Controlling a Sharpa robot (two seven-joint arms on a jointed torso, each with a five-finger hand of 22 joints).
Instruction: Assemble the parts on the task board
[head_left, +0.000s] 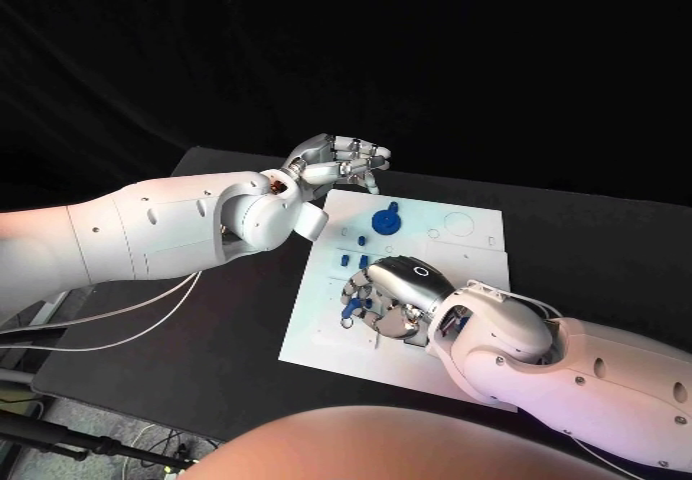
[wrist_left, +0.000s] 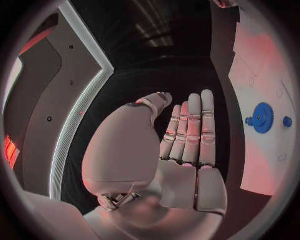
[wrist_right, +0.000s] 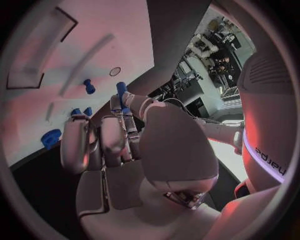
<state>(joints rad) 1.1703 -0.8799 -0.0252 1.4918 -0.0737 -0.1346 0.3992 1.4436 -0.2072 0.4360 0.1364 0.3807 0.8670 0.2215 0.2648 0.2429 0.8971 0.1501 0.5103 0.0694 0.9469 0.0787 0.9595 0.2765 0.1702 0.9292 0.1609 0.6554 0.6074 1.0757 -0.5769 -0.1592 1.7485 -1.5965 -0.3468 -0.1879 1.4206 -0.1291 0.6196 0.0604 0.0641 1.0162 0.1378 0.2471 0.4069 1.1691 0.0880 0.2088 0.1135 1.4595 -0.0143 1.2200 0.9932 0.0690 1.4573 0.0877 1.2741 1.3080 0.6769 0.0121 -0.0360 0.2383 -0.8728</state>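
The white task board (head_left: 464, 268) lies in the middle of the black table. A blue gear (head_left: 387, 220) stands on its far part, and small blue pegs (head_left: 346, 260) stand below it. My right hand (head_left: 387, 298) is held above the board's near-left area, fingers curled. In the right wrist view a blue peg (wrist_right: 120, 90) rises from between its fingertips and looks pinched there; another peg (wrist_right: 89, 86) stands in the board (wrist_right: 81, 45). My left hand (head_left: 340, 160) hovers over the board's far-left corner, holding nothing, fingers straight (wrist_left: 190, 135). The gear (wrist_left: 262, 117) lies below it.
Round and rectangular recesses (head_left: 459, 222) mark the board's far-right part. Bare black table (head_left: 591, 240) extends to the right of the board and along its left side. Cables (head_left: 130, 310) hang off the table's left edge under my left arm.
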